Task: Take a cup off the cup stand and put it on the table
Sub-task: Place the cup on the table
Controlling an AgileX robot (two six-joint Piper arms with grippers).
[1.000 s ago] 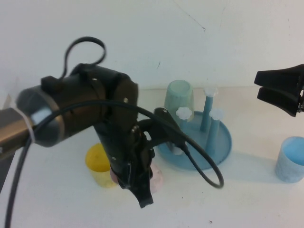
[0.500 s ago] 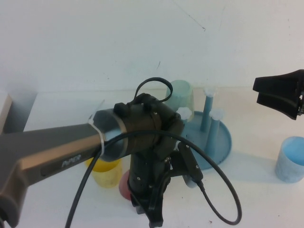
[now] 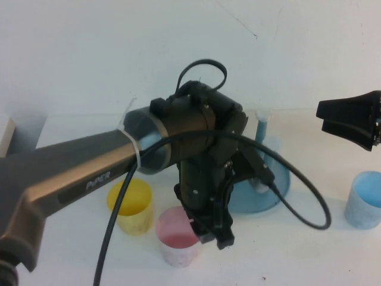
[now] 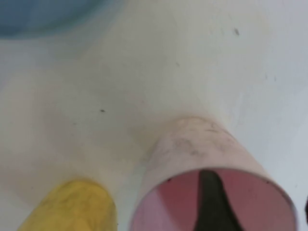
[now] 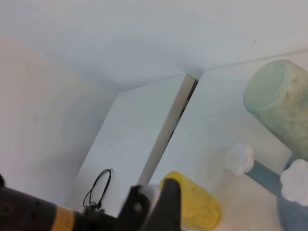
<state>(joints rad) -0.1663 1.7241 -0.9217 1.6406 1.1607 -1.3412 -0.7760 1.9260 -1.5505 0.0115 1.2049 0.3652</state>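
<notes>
The pink cup (image 3: 177, 243) stands mouth up on the white table (image 3: 297, 256), in front of the blue cup stand (image 3: 278, 186). My left gripper (image 3: 215, 236) hovers at the cup's right rim. In the left wrist view the left gripper (image 4: 257, 192) is open: one finger (image 4: 211, 202) hangs inside the cup (image 4: 192, 144), the other is outside its wall, and neither presses it. My right gripper (image 3: 324, 114) is open, raised at the far right, away from the stand.
A yellow cup (image 3: 131, 205) stands just left of the pink one. A pale blue cup (image 3: 364, 199) stands at the right edge. A pale green cup (image 5: 281, 103) sits upside down on a stand peg, beside white-capped pegs (image 5: 239, 159); my left arm hides it in the high view.
My left arm has swung right and come down a little. The pink cup, earlier mostly hidden behind the gripper, now stands uncovered and mouth up on the table. The right arm has not moved.
</notes>
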